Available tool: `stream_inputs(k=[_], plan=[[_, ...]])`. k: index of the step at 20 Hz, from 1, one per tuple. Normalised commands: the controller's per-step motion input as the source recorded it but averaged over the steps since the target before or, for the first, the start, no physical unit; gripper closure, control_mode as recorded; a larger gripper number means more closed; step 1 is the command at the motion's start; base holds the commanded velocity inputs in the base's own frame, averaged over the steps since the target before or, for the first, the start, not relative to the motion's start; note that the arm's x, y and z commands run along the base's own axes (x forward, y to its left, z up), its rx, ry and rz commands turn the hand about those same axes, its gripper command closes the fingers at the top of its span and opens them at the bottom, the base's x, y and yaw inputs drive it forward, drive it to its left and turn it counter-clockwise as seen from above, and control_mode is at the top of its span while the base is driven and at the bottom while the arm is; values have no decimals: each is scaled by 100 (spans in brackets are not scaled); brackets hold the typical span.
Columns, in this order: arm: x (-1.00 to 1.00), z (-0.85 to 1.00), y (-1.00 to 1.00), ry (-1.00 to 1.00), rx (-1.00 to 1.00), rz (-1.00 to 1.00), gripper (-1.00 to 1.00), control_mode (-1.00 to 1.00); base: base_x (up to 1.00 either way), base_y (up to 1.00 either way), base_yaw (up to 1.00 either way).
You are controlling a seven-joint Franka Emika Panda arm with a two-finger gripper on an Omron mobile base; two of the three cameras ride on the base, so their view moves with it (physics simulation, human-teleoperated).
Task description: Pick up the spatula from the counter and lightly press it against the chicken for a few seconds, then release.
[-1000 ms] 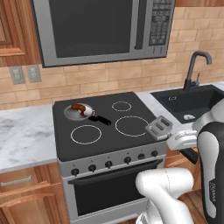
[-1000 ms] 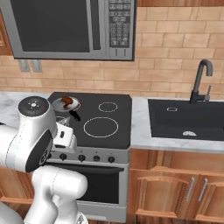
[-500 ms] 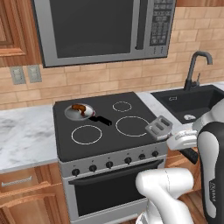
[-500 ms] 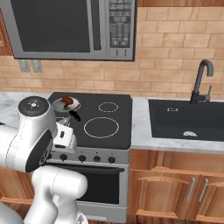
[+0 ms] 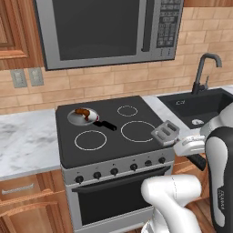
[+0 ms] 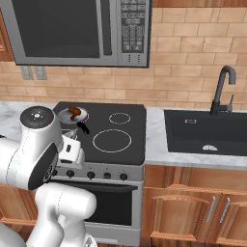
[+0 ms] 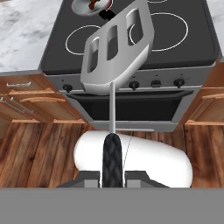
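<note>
My gripper [image 5: 184,144] is shut on the black handle of a grey slotted spatula [image 5: 166,132] and holds it in the air in front of the stove's middle. In the hand view the spatula [image 7: 118,52] sticks out ahead of the gripper [image 7: 112,178], its blade tilted over the stove's front edge. The chicken [image 5: 82,112], a small brown piece, lies in a little silver pan [image 5: 89,119] on the back left burner, well to the left of the blade. The chicken [image 6: 74,111] and the pan [image 7: 85,8] are apart from the spatula.
The black stovetop [image 5: 109,136] has a row of knobs along its front. A microwave [image 5: 109,32] hangs above it. A dark sink [image 5: 200,107] with a faucet [image 5: 202,73] lies to the right, and marble counter [image 5: 22,141] to the left.
</note>
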Motion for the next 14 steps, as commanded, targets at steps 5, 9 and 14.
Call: stream_inputs(k=[5,9,14], plan=[[4,0,10,0,0,0,100,-100,2,2,0],[6,0,18,0,0,0,100,-100,0,0,0],[2,0,19,0,0,0,100,-100,0,0,0]])
